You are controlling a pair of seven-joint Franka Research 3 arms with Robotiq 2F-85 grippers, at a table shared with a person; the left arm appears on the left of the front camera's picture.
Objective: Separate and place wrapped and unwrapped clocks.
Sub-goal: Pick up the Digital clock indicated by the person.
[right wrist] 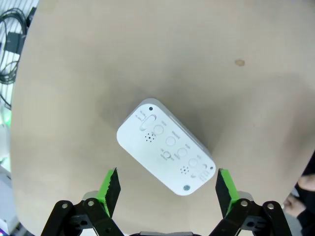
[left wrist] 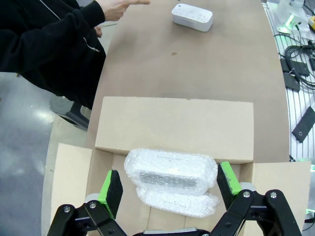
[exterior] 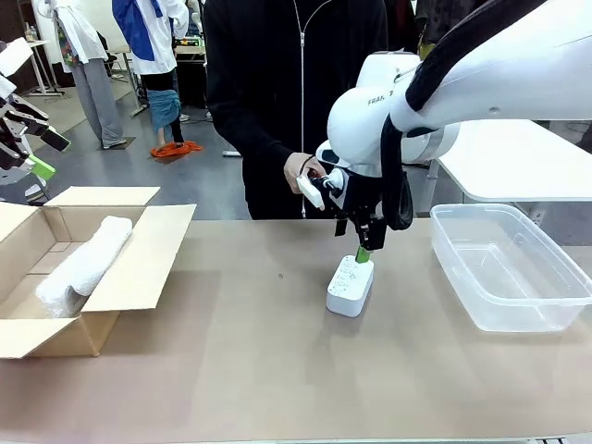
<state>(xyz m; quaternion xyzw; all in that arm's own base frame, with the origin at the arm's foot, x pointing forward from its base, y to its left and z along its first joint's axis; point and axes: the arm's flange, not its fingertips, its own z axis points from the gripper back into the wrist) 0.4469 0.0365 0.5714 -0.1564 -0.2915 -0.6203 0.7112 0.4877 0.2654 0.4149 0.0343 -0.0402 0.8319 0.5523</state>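
The bare white clock [exterior: 350, 285] lies flat on the table's middle, its buttons [right wrist: 166, 147] facing up. My right gripper [exterior: 365, 255] hangs open just above its far end, one green pad [right wrist: 109, 189] on either side and apart from it. Two bubble-wrapped clocks lie side by side in the cardboard box [exterior: 139, 268]: one bundle [left wrist: 170, 171] and a second [left wrist: 177, 201] beside it. They show as a whitish roll [exterior: 83, 264] in the front view. My left gripper [left wrist: 169, 184] is high above them, open and holding nothing.
A clear plastic tub [exterior: 546, 310] stands at the table's right. A person in black stands at the far side, one hand [exterior: 301, 171] close behind my right arm, also at an edge of the right wrist view [right wrist: 305, 184]. Cables [left wrist: 295, 73] lie beside the table.
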